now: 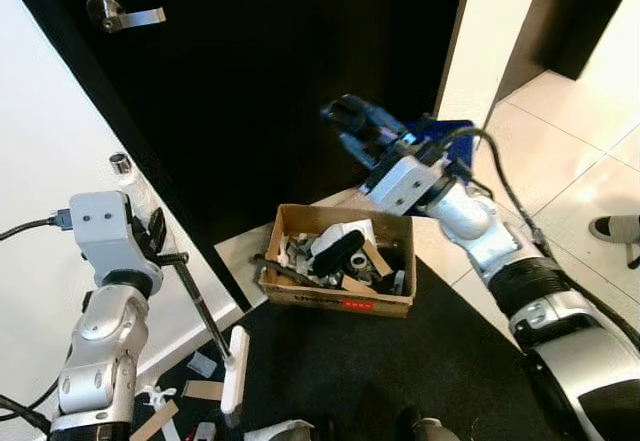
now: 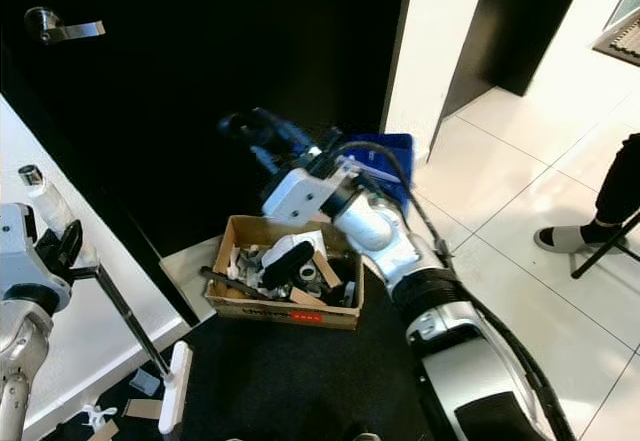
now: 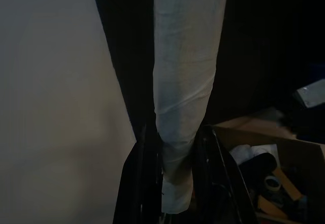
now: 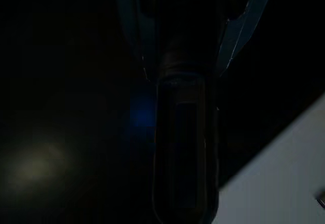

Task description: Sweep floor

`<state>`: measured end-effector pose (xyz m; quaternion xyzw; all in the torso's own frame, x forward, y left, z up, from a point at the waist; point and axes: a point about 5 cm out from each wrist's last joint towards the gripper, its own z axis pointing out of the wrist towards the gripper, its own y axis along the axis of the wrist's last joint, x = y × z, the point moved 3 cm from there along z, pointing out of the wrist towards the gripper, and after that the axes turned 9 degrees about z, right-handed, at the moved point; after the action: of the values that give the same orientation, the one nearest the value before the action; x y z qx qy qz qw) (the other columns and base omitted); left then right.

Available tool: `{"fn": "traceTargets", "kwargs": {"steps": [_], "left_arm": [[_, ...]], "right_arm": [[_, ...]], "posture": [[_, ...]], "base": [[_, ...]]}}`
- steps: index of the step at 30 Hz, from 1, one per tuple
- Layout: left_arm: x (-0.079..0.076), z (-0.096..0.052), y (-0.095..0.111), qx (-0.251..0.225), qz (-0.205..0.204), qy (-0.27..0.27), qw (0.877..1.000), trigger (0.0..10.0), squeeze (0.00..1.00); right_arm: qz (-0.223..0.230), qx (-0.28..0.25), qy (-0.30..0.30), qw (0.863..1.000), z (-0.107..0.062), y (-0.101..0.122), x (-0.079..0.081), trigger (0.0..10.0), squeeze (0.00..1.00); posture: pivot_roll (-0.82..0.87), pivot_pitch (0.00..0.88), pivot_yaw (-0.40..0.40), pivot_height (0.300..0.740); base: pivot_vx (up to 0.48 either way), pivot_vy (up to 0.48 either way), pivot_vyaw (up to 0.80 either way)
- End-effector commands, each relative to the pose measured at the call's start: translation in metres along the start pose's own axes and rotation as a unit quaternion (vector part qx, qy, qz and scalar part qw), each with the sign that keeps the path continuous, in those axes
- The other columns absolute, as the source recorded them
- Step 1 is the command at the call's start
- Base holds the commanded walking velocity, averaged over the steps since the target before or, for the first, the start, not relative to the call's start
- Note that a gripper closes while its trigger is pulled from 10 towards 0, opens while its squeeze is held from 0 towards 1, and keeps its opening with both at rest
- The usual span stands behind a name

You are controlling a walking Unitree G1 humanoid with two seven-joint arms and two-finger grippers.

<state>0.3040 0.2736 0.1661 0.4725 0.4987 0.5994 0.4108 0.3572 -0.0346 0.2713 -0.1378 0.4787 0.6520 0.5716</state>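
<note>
Seemingly mid-sweep, the robot faces a black door with a cardboard box of scraps on the dark floor before it. From the left eye view, the left hand sits on a bent arm raised at the robot's left side, its black fingers closed around the top of a broom handle, which slants down and away from the hand to a white brush head resting on the floor. Paper and cardboard litter lies just beside the brush head, below the hand. From the right eye view, the right hand reaches forward and up on an outstretched arm, above and beyond the box, and appears to grip the handle of a blue dustpan that trails back behind the wrist; how tightly it is closed I cannot tell. A person's foot rests on the white tiles well off to the right. From the left wrist view, the fingers clamp a pale wrapped shaft between them, with the box near by. From the right wrist view, very dark, a black handle runs out from the hand between blue edges. Judging from this, the next move calls for keeping the brush where it is and lowering the dustpan over the box, seemingly to empty it there.
</note>
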Motion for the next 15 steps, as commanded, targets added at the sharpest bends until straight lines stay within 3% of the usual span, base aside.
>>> {"fn": "traceTargets", "kwargs": {"steps": [1, 9, 15], "left_arm": [[-0.002, -0.005, 0.000, 0.001, 0.000, 0.001, 1.000, 10.0, 0.00], [-0.006, -0.006, 0.000, 0.002, -0.003, -0.002, 1.000, 10.0, 0.00], [-0.006, -0.006, -0.001, 0.005, -0.003, -0.003, 1.000, 10.0, 0.00]], "right_arm": [[-0.007, -0.052, 0.043, 0.998, 0.011, 0.017, 0.016, 10.0, 0.00], [-0.019, -0.061, 0.089, 0.994, 0.006, 0.016, 0.036, 10.0, 0.00], [-0.032, -0.060, 0.112, 0.991, 0.001, 0.014, 0.038, 10.0, 0.00]], "posture": [[0.08, 0.200, 0.038, 0.740], [0.09, 0.199, 0.040, 0.740], [0.09, 0.201, 0.044, 0.740]], "base": [[0.000, 0.000, 0.00], [0.000, 0.000, 0.00], [0.000, 0.000, 0.00]]}}
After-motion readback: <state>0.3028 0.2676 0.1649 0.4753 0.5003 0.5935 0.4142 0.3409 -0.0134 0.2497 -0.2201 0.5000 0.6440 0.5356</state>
